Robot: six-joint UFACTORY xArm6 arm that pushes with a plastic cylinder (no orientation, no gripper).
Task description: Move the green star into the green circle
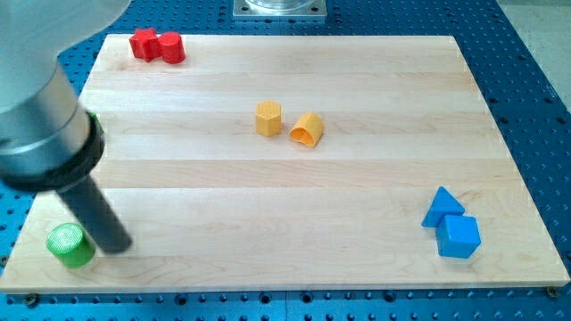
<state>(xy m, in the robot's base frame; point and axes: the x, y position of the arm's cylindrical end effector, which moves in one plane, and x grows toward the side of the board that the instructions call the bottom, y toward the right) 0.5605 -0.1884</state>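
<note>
A green cylinder-shaped block, the green circle (70,245), stands at the view's bottom left corner of the wooden board (285,187). My tip (117,246) is just to the right of it, very close or touching. Only a sliver of green, likely the green star, shows at the right edge of the arm's grey body, which hides the rest of it.
Two red blocks (157,45) sit touching at the top left. A yellow hexagon (268,119) and a yellow rounded block (307,130) lie near the middle. A blue triangle (442,207) and a blue cube (459,237) touch at the bottom right.
</note>
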